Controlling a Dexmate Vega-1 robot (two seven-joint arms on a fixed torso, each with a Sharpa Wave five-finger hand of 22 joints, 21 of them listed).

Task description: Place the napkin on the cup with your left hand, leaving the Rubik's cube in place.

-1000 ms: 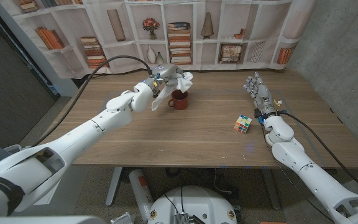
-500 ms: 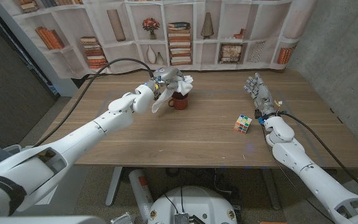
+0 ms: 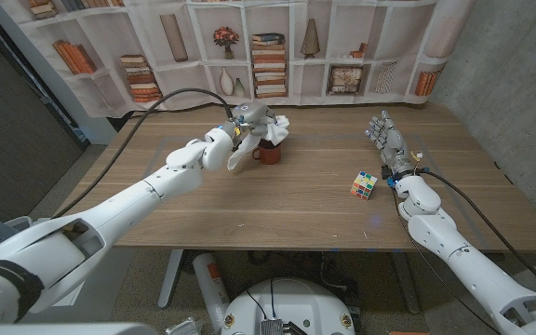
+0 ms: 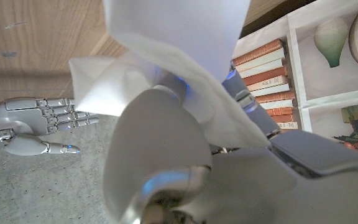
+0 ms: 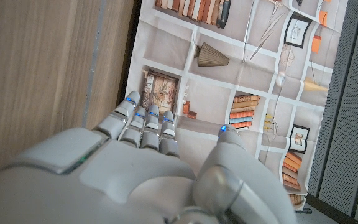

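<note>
**Napkin held at the cup's rim**

Napkin first: a white, crumpled paper napkin (image 3: 266,127) is in the grip of the left robot hand (image 3: 249,119), which is up at the far side of the brown wooden worktop (image 3: 287,200). The fingers are closed on the paper, and one end of it hangs down on the near-left side of the hand while the rest bunches over the mouth of the small dark-red ceramic cup (image 3: 268,150). From where I stand the napkin seems to touch the rim, but I cannot tell whether it rests there or is only held against it. The cup stands upright with its handle turned towards the left arm.

In the left wrist view the napkin (image 4: 185,68) spreads out from between the thumb and fingers of the left robot hand (image 4: 166,155), folded and creased.

Well to the right, nearer the front edge, sits the multicoloured Rubik's cube (image 3: 364,184), on its own and clear of both the cup and the napkin. Just beyond it, the right robot hand (image 3: 386,141) stands on its edge with the palm upright, fingers straight, slightly apart and holding nothing; the right wrist view shows the same right robot hand (image 5: 129,168) with its fingers stretched out together.

Behind the worktop hangs a printed backdrop of bookshelves (image 3: 268,46).
</note>
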